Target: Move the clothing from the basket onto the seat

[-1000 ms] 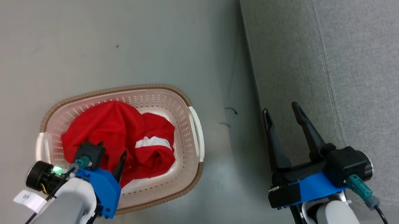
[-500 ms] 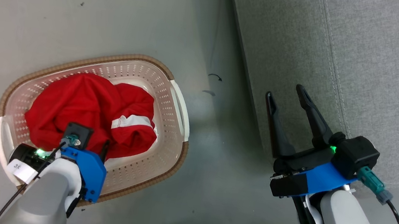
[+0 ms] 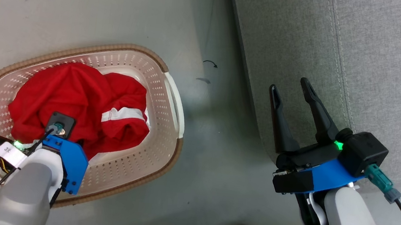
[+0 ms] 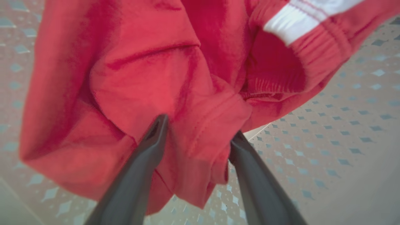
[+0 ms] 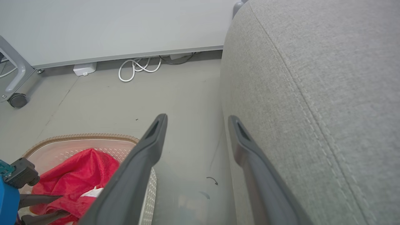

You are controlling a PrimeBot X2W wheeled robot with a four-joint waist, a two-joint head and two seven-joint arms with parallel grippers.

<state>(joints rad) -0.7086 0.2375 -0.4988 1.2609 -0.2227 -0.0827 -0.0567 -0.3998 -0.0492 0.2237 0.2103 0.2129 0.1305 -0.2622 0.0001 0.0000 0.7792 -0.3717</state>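
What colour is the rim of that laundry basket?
Brown, edging the cream-white basket; the head view shows it best.

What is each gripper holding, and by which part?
Nothing: left gripper stands open astride a fold of the soft red fabric clothing; right gripper is open, empty.

The left hand (image 4: 199, 128) has its two dark fingers (image 4: 140, 165) wide apart, straddling a bunched fold of the red clothing (image 4: 125, 78). A white stripe (image 4: 300, 15) shows at upper right, above the perforated floor of the basket (image 4: 328, 125).
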